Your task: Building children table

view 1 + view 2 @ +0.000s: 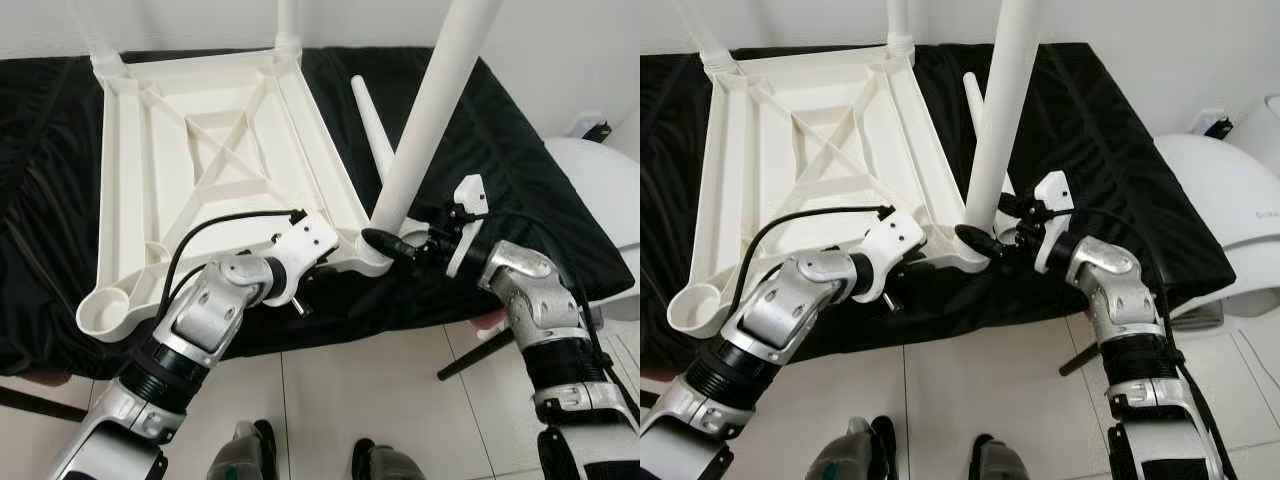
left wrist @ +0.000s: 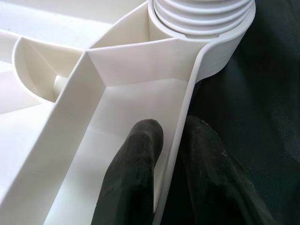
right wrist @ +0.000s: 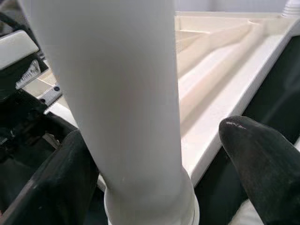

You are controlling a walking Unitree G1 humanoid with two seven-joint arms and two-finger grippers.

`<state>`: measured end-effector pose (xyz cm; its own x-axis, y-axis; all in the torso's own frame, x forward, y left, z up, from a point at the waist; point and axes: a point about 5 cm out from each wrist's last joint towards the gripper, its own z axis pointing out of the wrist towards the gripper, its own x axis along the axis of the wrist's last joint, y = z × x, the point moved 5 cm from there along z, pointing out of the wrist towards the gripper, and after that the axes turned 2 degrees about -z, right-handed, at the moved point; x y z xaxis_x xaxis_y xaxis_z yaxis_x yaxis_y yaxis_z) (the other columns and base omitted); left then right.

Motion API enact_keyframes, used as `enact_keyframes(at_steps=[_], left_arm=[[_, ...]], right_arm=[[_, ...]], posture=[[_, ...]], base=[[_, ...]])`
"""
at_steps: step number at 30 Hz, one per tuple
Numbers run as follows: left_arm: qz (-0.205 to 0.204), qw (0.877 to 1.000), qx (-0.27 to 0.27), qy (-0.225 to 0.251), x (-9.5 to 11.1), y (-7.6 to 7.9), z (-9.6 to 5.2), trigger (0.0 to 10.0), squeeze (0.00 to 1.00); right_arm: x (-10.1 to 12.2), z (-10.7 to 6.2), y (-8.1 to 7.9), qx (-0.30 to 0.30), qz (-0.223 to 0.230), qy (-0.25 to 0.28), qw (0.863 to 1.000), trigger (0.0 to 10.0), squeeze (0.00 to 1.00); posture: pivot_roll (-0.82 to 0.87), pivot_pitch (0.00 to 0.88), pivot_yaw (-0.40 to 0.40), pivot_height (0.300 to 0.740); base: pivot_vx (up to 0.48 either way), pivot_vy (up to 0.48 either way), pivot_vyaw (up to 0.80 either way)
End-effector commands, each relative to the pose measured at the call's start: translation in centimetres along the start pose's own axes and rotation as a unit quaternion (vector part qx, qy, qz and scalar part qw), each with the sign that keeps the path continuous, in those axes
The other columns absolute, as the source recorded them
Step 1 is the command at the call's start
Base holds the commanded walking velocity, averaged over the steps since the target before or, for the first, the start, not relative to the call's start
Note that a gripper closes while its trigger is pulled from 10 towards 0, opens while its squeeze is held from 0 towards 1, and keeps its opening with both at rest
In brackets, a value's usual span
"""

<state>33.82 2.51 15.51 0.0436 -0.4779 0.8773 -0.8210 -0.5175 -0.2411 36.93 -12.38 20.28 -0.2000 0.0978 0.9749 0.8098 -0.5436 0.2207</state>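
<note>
A white plastic table (image 1: 200,130) lies upside down on a black cloth (image 1: 520,150). Two legs stand in its far corners (image 1: 288,25). A third white leg (image 1: 430,110) rises tilted from the near right corner socket (image 1: 372,255). My right gripper (image 1: 392,245) straddles that leg's base; one finger (image 3: 61,183) lies against it, the other finger (image 3: 262,164) stands a little off, so it is open. My left gripper (image 2: 173,129) is shut on the table's near rim (image 2: 185,108) just beside that socket, one finger on each side. A loose leg (image 1: 372,125) lies on the cloth.
The near left corner socket (image 1: 105,312) holds nothing. A rounded white object (image 1: 600,190) stands to the right of the cloth. Pale tiled floor (image 1: 350,390) runs below the front edge, with my feet (image 1: 250,455) on it and a dark furniture leg (image 1: 475,355).
</note>
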Motion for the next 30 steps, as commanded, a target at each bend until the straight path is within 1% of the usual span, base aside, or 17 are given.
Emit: enact_keyframes(at_steps=[1,5,11,12,13,14,15,17,18,19,24,27,30], left_arm=[[0.005,1.000,-0.022,0.019,1.1,0.6,-0.1,10.0,0.00],[0.006,1.000,-0.023,0.019,1.1,0.6,-0.1,10.0,0.00],[0.006,0.999,-0.026,0.019,1.2,0.9,-0.2,10.0,0.00],[0.005,0.999,-0.027,0.018,1.1,0.9,-0.2,10.0,0.00],[0.005,0.999,-0.027,0.018,1.1,0.9,-0.2,10.0,0.00],[0.005,0.999,-0.028,0.018,1.1,1.0,-0.2,10.0,0.00],[0.005,0.999,-0.028,0.018,1.1,1.0,-0.2,10.0,0.00],[0.005,0.999,-0.028,0.018,1.1,1.0,-0.2,10.0,0.00],[0.003,0.999,-0.028,0.016,1.0,1.1,-0.2,10.0,0.00],[0.003,0.999,-0.028,0.016,0.9,1.1,-0.3,10.0,0.00],[0.002,1.000,-0.027,0.015,0.8,1.1,-0.3,10.0,0.00],[0.001,1.000,-0.027,0.015,0.8,1.1,-0.3,10.0,0.00],[0.000,1.000,-0.026,0.013,0.7,1.1,-0.3,10.0,0.00]], right_arm=[[-0.2,-0.2,0.1,0.004,-0.001,-0.002,1.000,10.0,0.00],[-0.2,0.4,0.6,0.018,0.001,-0.006,1.000,10.0,0.00],[0.2,1.4,0.4,0.045,-0.001,0.007,0.999,10.0,0.00],[0.3,1.6,0.3,0.049,-0.001,0.010,0.999,7.4,0.00],[0.3,1.6,0.3,0.049,-0.001,0.010,0.999,7.4,0.00],[0.4,1.9,0.3,0.053,-0.002,0.012,0.999,4.8,0.00],[0.6,2.1,0.1,0.061,0.001,0.019,0.998,0.0,0.00],[0.6,2.1,0.1,0.061,0.001,0.019,0.998,0.0,0.00],[0.8,2.4,-0.3,0.078,0.004,0.030,0.997,0.0,0.00],[0.9,2.5,-0.5,0.082,0.005,0.033,0.996,0.0,0.00],[0.8,2.4,-0.7,0.087,0.001,0.035,0.996,0.0,0.00],[0.8,2.2,-0.5,0.072,0.002,0.037,0.997,0.0,0.00],[0.7,1.7,0.0,0.042,-0.010,0.033,0.999,0.0,0.00]], posture=[[-0.04,0.168,0.021,0.740],[-0.04,0.172,0.025,0.740],[-0.03,0.181,0.027,0.740],[-0.03,0.181,0.027,0.740],[-0.03,0.181,0.027,0.740],[-0.03,0.183,0.026,0.740],[-0.03,0.186,0.024,0.740],[-0.03,0.186,0.024,0.740],[-0.02,0.189,0.022,0.740],[-0.02,0.189,0.022,0.740],[-0.03,0.191,0.020,0.740],[-0.03,0.191,0.018,0.740],[-0.03,0.192,0.015,0.740]], base=[[0.000,0.000,0.00],[0.000,0.000,0.00],[0.000,0.000,0.00],[0.000,0.000,0.00],[0.000,0.000,0.00],[0.000,0.000,0.00],[0.000,0.000,0.00],[0.000,0.000,0.00],[0.000,0.000,0.00],[0.000,0.000,0.00],[0.000,0.000,0.00],[0.000,0.000,0.00],[0.000,0.000,0.00]])
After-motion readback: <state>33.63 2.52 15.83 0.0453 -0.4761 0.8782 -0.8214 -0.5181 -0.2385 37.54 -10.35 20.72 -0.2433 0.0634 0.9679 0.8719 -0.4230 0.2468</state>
